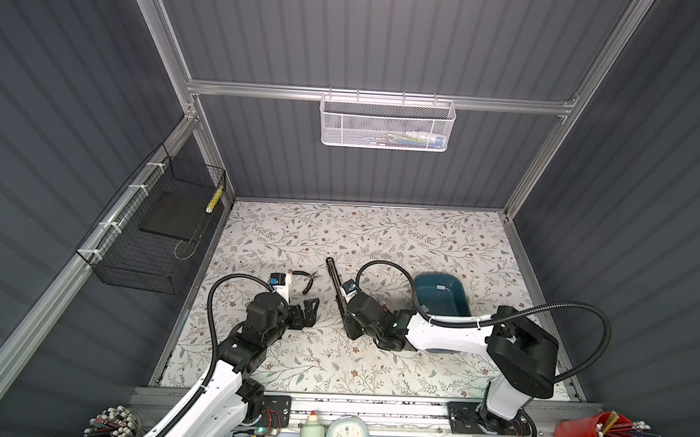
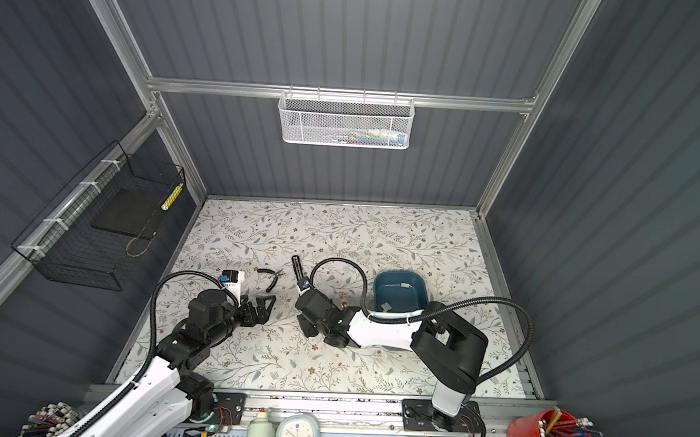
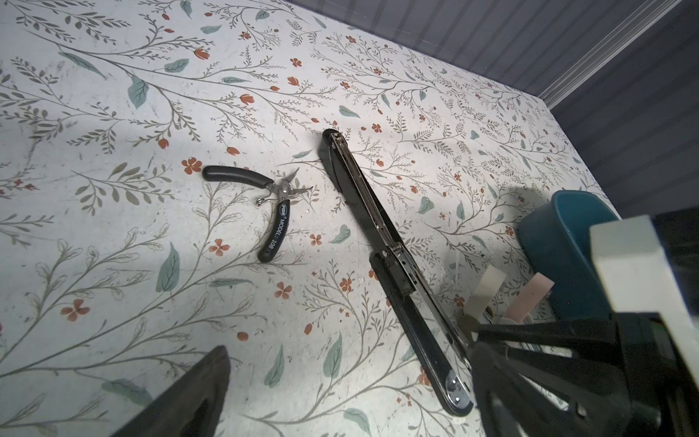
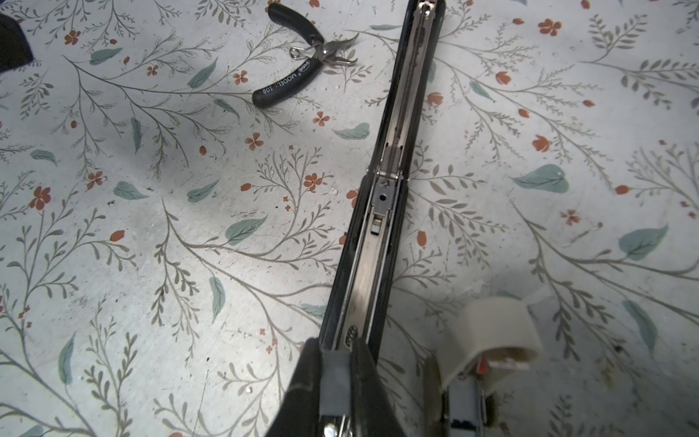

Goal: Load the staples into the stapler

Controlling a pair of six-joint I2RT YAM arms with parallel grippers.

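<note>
the stapler (image 1: 335,279) lies swung open flat near the middle of the floral worktop (image 1: 380,238). its length runs from the front edge side toward the back edge, and its metal channel faces up in the right wrist view.

the right hand (image 1: 351,333) is at the stapler's front-edge end with its fingers drawn close together. a dark finger (image 4: 333,378) sits over that end of the channel, and a cream-coloured thing (image 4: 491,333) stands just beside the stapler on the right-edge side. whether anything is pinched between the fingers i cannot tell.

the left hand (image 1: 314,311) is spread wide over the worktop between the stapler and the left edge, apart from the stapler.

the staples (image 2: 406,285) are in the blue bin (image 1: 438,276), which stands between the stapler and the right edge, partly under the right arm. two small grey strips show on its floor in a top view, well apart from the stapler.

black-handled pliers (image 3: 281,193) lie on the worktop just beside the stapler's back half, on the left-edge side, with their jaws parted and pointing toward it.
</note>
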